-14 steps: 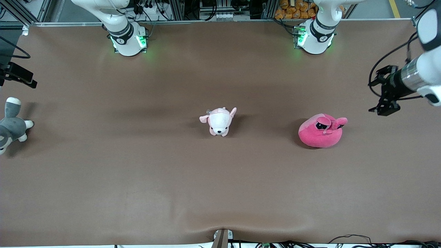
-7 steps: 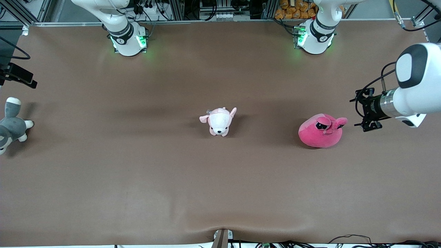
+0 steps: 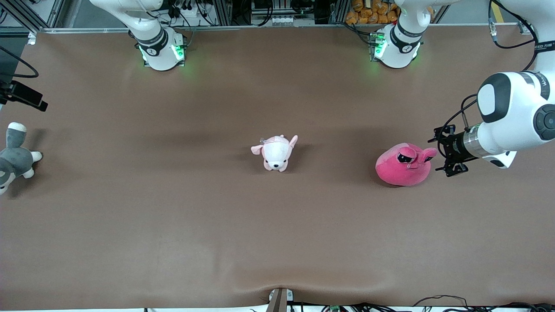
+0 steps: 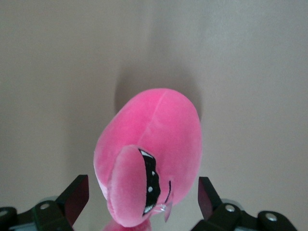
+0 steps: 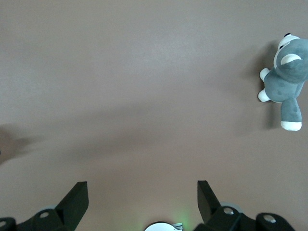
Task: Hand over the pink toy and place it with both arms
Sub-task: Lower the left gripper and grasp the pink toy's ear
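I see the pink toy point(image 3: 404, 165) lying on the table point(image 3: 277, 242) toward the left arm's end, about midway between the table's long edges. My left gripper point(image 3: 445, 151) sits just beside it, fingers point(image 4: 74, 197) spread wide on either side of its face, holding nothing. My right gripper point(image 5: 142, 202) waits wide open and empty over bare table near the grey plush point(image 3: 14, 158) at the right arm's edge. A puppy point(image 3: 275, 152) sits mid-table

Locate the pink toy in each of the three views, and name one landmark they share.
Front view: the pink toy lies on the brown table toward the left arm's end, with the open left gripper beside it.
Left wrist view: the pink toy fills the middle, framed by the open fingers.
Right wrist view: not in it.
Shared landmark: the brown table.
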Motion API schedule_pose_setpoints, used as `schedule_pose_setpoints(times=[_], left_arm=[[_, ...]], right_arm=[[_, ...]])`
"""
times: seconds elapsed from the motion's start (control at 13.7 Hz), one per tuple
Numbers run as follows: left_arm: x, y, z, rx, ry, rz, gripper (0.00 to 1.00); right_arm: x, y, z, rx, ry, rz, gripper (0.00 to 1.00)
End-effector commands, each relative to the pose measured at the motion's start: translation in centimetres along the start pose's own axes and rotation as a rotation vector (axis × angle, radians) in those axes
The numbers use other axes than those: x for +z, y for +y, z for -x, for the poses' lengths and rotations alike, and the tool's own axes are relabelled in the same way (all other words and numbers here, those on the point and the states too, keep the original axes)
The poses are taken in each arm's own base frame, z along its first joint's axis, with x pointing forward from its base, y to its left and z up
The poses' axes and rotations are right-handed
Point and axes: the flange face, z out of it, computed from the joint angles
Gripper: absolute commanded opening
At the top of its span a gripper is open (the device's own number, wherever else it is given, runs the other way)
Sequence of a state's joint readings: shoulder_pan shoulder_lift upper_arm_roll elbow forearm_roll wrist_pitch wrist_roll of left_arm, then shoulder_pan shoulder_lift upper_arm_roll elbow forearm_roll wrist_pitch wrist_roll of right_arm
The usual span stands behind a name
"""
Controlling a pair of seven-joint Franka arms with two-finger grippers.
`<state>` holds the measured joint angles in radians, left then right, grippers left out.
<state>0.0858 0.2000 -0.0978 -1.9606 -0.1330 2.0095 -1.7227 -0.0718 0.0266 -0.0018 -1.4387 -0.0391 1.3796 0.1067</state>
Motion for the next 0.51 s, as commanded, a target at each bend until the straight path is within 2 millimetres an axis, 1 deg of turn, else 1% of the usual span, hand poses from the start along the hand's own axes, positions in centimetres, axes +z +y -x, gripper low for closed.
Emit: schedule_pose_setpoints(times=[0.0,0.07,0.15,0.22,0.29,0.37,0.44], left_arm=[[0.7,-0.1,0.6,-0.028,-0.044,0.007,0.98],[1.3,0.1,0.5,-0.031,-0.044,0.009,0.86],[1.6,0.4,0.4,-0.035,-0.047,0.019,0.68],[2.1,0.7,0.4,-0.034,-0.047,0.022,0.49],[2.3,0.8,0.5,-0.034,-0.048,0.020,0.27],[2.0,0.8,0.7,-0.038,-0.054,0.025,0.07],[1.7,0.8,0.8,-0.045,-0.062,0.030,0.00]], right_arm=[[-0.1,0.3,0.1,0.022,-0.008,-0.009,1.00],[0.1,0.3,0.0,0.042,-0.014,-0.008,1.00],[0.3,0.1,0.0,0.069,-0.018,-0.006,1.00],[0.3,-0.2,0.2,0.083,-0.024,-0.005,1.00],[0.3,-0.2,0.2,0.085,-0.026,-0.005,1.00],[0.4,-0.2,0.2,0.086,-0.029,-0.004,1.00],[0.4,-0.2,0.2,0.086,-0.030,-0.004,1.00]])
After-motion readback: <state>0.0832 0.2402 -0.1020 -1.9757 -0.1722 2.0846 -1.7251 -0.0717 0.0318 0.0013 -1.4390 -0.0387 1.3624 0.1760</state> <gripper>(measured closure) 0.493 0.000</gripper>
